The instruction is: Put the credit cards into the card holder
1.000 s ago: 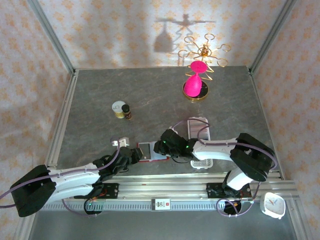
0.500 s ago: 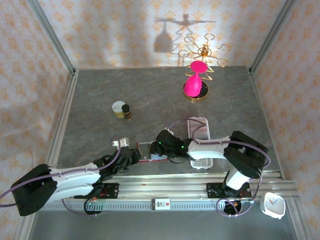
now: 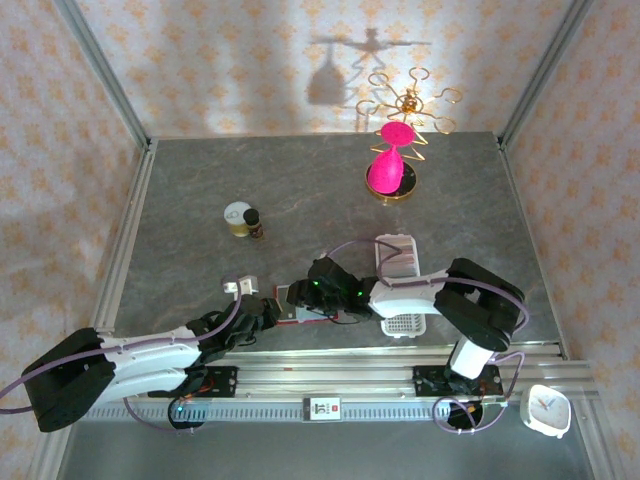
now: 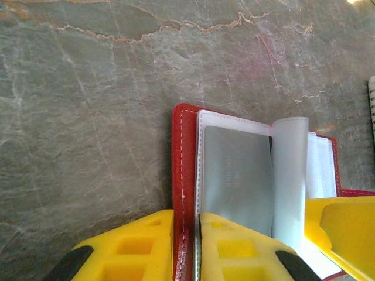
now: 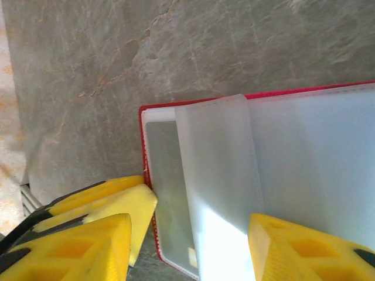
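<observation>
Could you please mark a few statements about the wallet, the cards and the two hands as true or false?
1. The red wallet is open. True.
2. The left hand pinches the wallet's red cover. True.
3. The right hand is clamped shut. False: its fingers stand apart on either side of a clear sleeve.
4. A grey card sits inside the wallet. True.
5. The white tray lies to the left of the wallet. False: it lies to the wallet's right, by the right arm.
</observation>
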{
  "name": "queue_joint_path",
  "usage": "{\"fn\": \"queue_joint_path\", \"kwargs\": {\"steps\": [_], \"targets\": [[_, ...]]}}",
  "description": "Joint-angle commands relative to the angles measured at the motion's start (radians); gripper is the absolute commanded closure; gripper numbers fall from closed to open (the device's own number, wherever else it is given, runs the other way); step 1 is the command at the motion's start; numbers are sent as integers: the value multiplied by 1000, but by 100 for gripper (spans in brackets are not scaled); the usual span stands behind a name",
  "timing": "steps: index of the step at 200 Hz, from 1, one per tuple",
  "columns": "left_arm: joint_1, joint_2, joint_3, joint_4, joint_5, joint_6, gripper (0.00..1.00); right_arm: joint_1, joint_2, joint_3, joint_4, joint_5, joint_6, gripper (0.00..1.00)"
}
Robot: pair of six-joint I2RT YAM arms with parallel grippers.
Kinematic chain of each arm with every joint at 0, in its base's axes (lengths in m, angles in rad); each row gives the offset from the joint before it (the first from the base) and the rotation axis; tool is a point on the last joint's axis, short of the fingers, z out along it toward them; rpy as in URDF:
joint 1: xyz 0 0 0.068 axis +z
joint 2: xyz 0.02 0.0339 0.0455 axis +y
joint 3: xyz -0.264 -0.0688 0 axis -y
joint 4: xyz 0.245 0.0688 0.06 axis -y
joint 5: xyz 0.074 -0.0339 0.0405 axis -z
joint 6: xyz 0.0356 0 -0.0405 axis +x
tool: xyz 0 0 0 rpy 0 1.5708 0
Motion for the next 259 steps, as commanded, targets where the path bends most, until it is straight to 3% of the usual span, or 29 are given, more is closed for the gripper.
{"fn": "queue_joint_path", "kwargs": {"steps": [1, 66, 144, 259], "targets": [[-7, 20, -44, -61, 56, -10, 84, 9, 9, -11, 99, -33, 45, 45], [-7, -5, -45, -51, 55, -9, 83, 9, 19, -20, 173, -54, 69, 46], [-7, -148, -56, -140, 8, -10, 78, 9, 62, -26, 242, -73, 88, 46], [-7, -557, 59, -574, -257, -70, 89, 9, 115, -17, 382, -91, 141, 50]]}}
